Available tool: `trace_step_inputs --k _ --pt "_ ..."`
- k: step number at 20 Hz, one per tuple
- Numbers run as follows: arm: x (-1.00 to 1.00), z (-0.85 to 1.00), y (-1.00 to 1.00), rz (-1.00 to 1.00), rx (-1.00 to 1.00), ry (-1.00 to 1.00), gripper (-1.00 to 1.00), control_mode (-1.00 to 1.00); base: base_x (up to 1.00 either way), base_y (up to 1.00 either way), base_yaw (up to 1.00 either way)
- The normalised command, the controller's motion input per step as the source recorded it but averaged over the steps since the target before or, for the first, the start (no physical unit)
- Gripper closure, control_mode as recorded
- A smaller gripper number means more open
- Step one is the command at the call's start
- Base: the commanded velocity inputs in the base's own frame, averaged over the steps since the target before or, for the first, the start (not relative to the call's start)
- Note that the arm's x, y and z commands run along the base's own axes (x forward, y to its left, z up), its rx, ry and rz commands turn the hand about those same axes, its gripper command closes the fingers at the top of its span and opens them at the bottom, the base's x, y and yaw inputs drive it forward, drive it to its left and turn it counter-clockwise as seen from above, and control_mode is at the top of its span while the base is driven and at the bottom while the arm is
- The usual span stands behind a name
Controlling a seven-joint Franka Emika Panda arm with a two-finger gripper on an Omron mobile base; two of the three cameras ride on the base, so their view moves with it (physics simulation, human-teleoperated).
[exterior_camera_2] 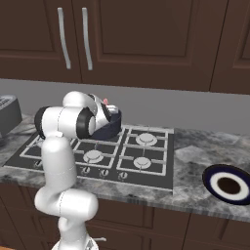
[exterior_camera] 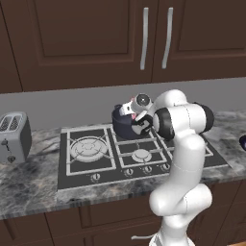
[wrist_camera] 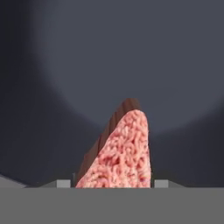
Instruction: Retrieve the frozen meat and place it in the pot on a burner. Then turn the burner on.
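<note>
Hanging over the pot [exterior_camera: 124, 126] on a rear burner of the gas cooktop [exterior_camera: 86, 169], the claw [exterior_camera: 137, 115] grasps the frozen meat [wrist_camera: 120, 153]. Seen from the hand view: a pink, grainy slab with a brown edge, long axis running away from the claw, tapering to a rounded tip aimed into the pot's dark grey-blue interior. Toaster [exterior_camera: 13, 137] at the countertop's left end.
</note>
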Motion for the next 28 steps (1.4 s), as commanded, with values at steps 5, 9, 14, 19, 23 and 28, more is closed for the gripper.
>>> trace_step_inputs --k 5,9,14,19,23,28 --pt "0.0 0.0 0.0 0.0 0.0 -0.02 -1.0 -1.0 0.0 0.0 0.0" --pt "0.0 0.0 0.0 0.0 0.0 0.0 -1.0 -1.0 0.0 0.0 0.0" --pt "-0.06 0.11 0.0 0.0 0.0 0.0 -1.0 -1.0 0.0 0.0 0.0" --pt "-0.37 0.14 0.0 0.0 0.0 0.0 -1.0 -1.0 0.0 0.0 0.0" --pt "-0.41 0.12 0.0 0.0 0.0 -0.08 -1.0 -1.0 0.0 0.0 0.0" --pt "-0.42 0.48 0.0 0.0 0.0 -0.02 -1.0 -1.0 0.0 0.0 0.0"
